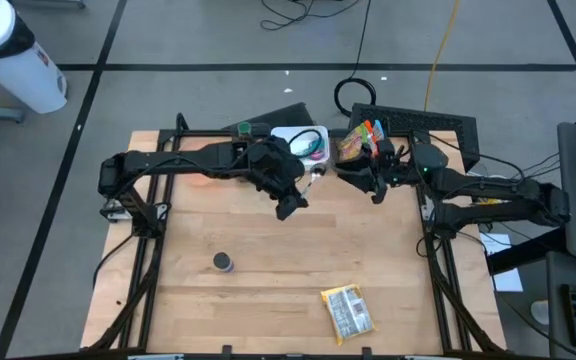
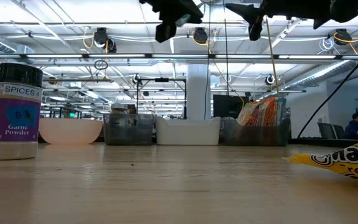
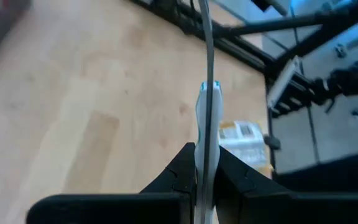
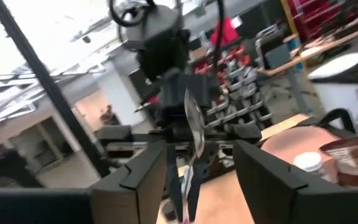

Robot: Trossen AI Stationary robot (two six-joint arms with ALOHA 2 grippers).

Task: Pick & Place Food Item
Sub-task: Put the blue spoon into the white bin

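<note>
High view: the left arm (image 1: 168, 162) reaches across the far part of the table (image 1: 268, 270), and its gripper (image 1: 290, 200) is closed on a thin utensil (image 3: 207, 124), held edge-on above the wood. The right arm (image 1: 488, 190) stretches from the other side. Its gripper (image 1: 373, 180) hangs just beside the left one, near the far bins (image 1: 408, 125), fingers (image 4: 145, 171) apart and holding nothing. A yellow bag (image 1: 348, 312) lies near the front edge, a spice jar (image 1: 223, 262) well apart from it.

Grey floor (image 1: 198, 40) crossed by dark lines surrounds the wooden surface (image 1: 268, 250). A white bin (image 1: 18, 60) stands at ten o'clock, cables (image 1: 363, 50) trail at twelve. Ceiling strip lights (image 2: 73, 28) and a white pillar (image 2: 197, 90) show beyond.
</note>
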